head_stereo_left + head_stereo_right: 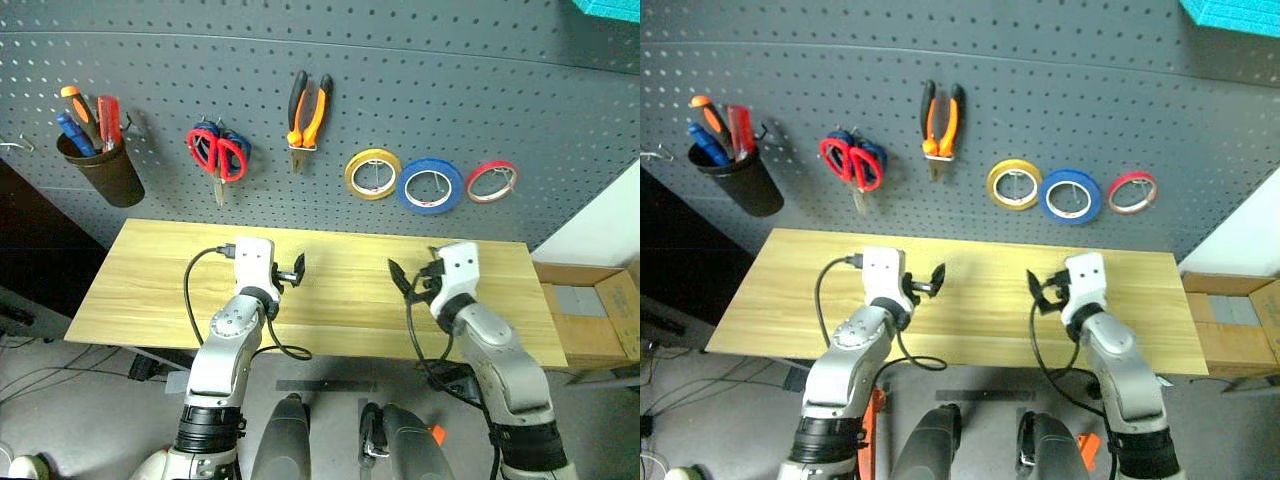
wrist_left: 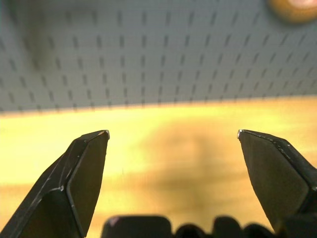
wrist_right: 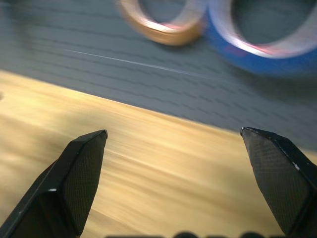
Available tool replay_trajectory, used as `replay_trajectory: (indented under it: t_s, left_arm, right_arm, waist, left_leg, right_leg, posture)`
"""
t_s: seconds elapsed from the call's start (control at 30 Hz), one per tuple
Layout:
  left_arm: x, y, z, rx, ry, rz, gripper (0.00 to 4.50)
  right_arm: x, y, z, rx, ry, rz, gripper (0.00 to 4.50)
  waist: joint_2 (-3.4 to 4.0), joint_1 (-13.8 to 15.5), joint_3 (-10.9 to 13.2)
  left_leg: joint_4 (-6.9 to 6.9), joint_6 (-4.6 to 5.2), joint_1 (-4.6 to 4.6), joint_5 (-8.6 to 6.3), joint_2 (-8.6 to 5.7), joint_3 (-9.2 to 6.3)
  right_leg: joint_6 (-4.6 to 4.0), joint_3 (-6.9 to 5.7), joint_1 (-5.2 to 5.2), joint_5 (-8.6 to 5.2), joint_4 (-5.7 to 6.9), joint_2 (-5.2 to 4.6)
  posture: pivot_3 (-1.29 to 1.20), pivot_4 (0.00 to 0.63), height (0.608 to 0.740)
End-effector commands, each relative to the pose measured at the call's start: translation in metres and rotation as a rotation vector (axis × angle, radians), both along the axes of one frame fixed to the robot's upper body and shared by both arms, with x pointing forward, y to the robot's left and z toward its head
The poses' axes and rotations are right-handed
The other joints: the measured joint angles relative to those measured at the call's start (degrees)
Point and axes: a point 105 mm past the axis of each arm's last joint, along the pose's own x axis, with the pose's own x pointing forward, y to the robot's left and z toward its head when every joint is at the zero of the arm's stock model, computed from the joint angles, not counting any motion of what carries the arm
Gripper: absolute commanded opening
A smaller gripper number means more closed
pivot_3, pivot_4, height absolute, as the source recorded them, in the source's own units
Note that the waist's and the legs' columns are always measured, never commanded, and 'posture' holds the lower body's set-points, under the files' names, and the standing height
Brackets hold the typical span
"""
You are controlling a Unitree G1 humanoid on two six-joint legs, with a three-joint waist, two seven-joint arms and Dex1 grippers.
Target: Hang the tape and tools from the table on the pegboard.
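Observation:
The blue tape (image 1: 428,208) hangs on the dark grey pegboard (image 1: 450,90), right of centre. To its left hang the orange-and-black pliers (image 1: 300,130) and the red-handled scissors (image 1: 217,172). The red-handled screwdriver (image 1: 109,118) stands in a dark cup (image 1: 108,175) at the far left of the board. The wood-grain table (image 1: 340,310) has a bare top. My left gripper (image 1: 296,270) hovers open over the table's middle left, with nothing between its fingers (image 2: 84,168). My right gripper (image 1: 410,278) hovers open over the middle right, also with nothing in it, pointing towards the tape (image 3: 257,54).
A yellow roll (image 1: 372,195) and a thin red roll (image 1: 491,200) hang on either side of the blue tape. Blue-handled scissors hang behind the red ones. Orange and blue screwdrivers share the cup. An open cardboard box (image 1: 590,310) sits past the table's right end.

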Motion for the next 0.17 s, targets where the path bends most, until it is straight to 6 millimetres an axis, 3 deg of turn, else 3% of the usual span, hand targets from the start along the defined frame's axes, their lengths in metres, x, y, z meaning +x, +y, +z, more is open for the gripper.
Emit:
replay_trajectory:
  t_s: [0.03,0.17]
  left_arm:
    - [0.005,0.009,0.002,0.032,-0.013,0.002,4.47]
    - [0.011,0.019,0.001,0.024,-0.02,0.017,4.47]
  right_arm:
    - [-0.015,-0.022,-0.005,-0.025,0.009,-0.089,4.5]
    - [-0.026,-0.029,-0.021,-0.074,0.043,-0.104,4.5]
  waist:
    - [0.14,-0.7,-0.7]
    - [0.29,-1.5,-1.3]
  left_leg:
    - [0.0,0.0,-0.02,0.0,0.0,0.02]
    - [-0.01,0.01,-0.04,-0.01,-0.12,0.14]
  right_leg:
    - [0.0,0.01,-0.01,0.0,-0.03,0.02]
    - [0.04,0.1,0.02,0.02,-0.13,0.09]
  posture:
    - [0.11,0.182,0.74]
    - [0.06,0.161,0.74]
